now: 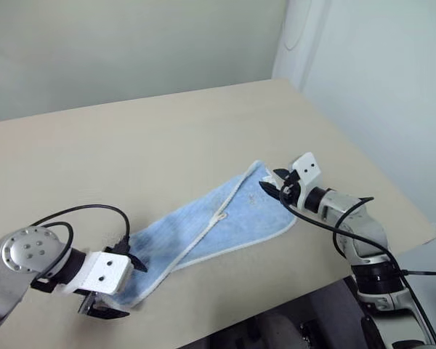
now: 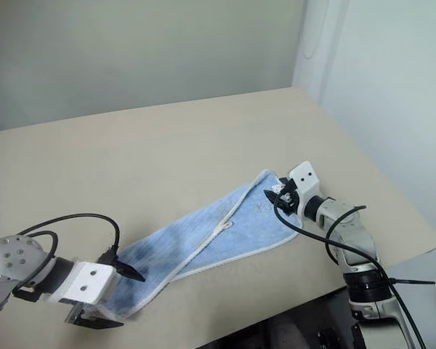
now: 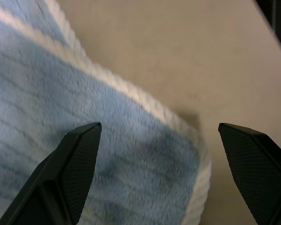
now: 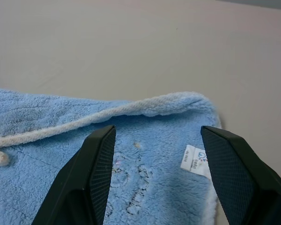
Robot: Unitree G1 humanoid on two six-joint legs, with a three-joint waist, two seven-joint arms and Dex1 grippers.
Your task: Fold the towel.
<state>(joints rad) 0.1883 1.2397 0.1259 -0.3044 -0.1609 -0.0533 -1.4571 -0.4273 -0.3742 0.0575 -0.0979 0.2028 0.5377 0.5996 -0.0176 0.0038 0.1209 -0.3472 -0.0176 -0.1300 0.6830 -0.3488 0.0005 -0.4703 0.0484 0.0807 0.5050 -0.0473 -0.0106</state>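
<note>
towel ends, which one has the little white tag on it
The end by the right end effector: the white tag sits near that corner of the towel. The end under the left end effector shows only blue pile and white edging.

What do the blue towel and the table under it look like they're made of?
The towel looks like soft terry or plush cloth: fuzzy pile, a thick white stitched border, a small printed tag. The table looks like smooth matte beige laminate or painted board; which one is unclear.
</note>
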